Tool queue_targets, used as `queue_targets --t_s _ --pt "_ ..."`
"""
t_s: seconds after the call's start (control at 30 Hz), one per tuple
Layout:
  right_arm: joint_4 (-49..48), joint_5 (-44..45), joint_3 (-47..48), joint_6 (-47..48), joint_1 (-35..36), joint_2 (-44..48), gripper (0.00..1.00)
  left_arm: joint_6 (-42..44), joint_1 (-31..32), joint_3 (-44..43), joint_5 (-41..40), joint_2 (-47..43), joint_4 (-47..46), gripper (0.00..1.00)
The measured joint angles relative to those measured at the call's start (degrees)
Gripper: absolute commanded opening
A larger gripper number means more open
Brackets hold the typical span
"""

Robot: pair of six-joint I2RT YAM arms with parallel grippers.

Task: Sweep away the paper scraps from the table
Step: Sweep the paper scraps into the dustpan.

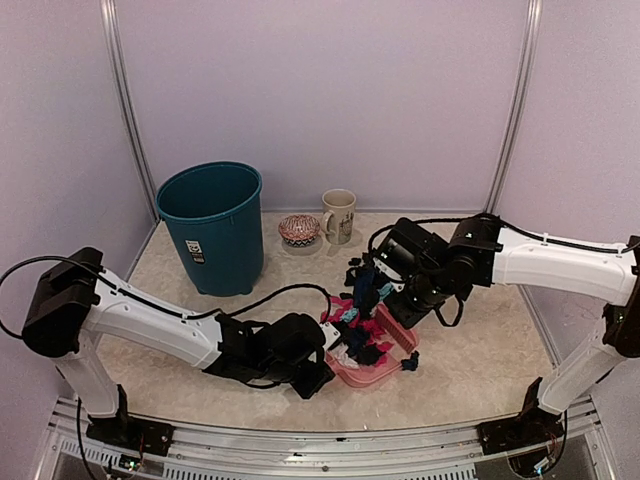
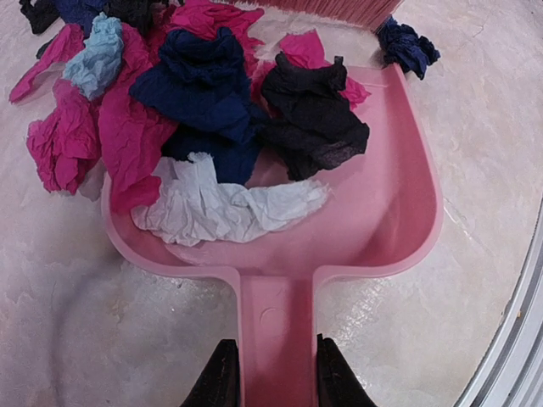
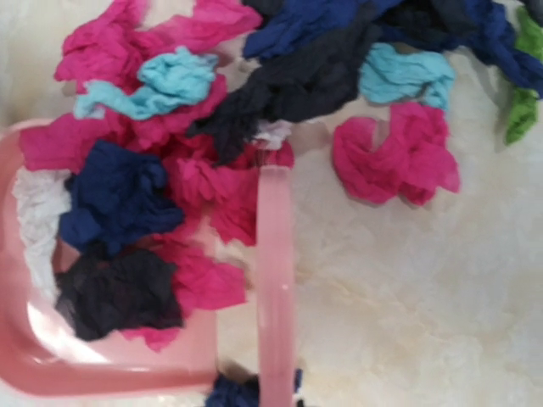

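My left gripper [image 2: 276, 377] is shut on the handle of a pink dustpan [image 2: 399, 212], which lies flat on the table [image 1: 470, 370]. Navy [image 2: 204, 76], black [image 2: 314, 127], white [image 2: 221, 203] and magenta [image 2: 127, 127] paper scraps fill the pan. More scraps lie on the table past its lip: magenta [image 3: 394, 153], teal [image 3: 399, 76], green [image 3: 526, 102]. One navy scrap [image 2: 407, 47] sits outside the pan's right corner. The pink brush [image 3: 273, 280] stands along the pan's open lip, running back toward my right gripper [image 1: 372, 290], whose fingers are hidden in the right wrist view.
A teal waste bin [image 1: 212, 225] stands at the back left. A cream mug [image 1: 340, 215] and a small patterned dish [image 1: 299, 230] sit by the back wall. The metal rail [image 1: 300, 440] runs along the front edge, close to the dustpan's right side [image 2: 517, 322].
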State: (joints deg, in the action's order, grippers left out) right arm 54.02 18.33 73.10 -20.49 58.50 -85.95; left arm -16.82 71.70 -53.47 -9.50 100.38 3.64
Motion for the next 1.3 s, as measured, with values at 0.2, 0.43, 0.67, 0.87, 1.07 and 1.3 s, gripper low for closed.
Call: queue_targets --t_s 0.2,0.43,0.67,0.87,1.07,1.3 --pt "2.67 3.72 0.02 -1.81 0.0 1.73 0.0 -0.7 -0.02 2.14 -1.49 -0.02 -3.32 0.0" --pt "4.76 9.51 0.02 -2.95 0.0 3.34 0.0 -1.2 -0.02 2.45 -2.16 -0.02 -4.09 0.0" --pt "-0.79 12.81 0.02 0.66 -0.07 3.67 0.0 -1.38 -0.02 2.45 -2.43 -0.02 -4.09 0.0" --pt "-10.93 12.94 -0.42 7.06 -1.36 3.23 0.0 -1.55 0.0 2.45 -2.47 -0.02 -4.07 0.0" --pt "-19.91 11.04 -3.32 13.88 -2.89 0.31 0.0 -2.29 0.0 2.69 -2.58 -0.04 -4.11 0.0" --pt "-22.51 6.58 -6.34 17.11 -2.95 -3.45 0.0 -2.64 0.0 2.99 -2.86 -0.48 -4.09 0.0"
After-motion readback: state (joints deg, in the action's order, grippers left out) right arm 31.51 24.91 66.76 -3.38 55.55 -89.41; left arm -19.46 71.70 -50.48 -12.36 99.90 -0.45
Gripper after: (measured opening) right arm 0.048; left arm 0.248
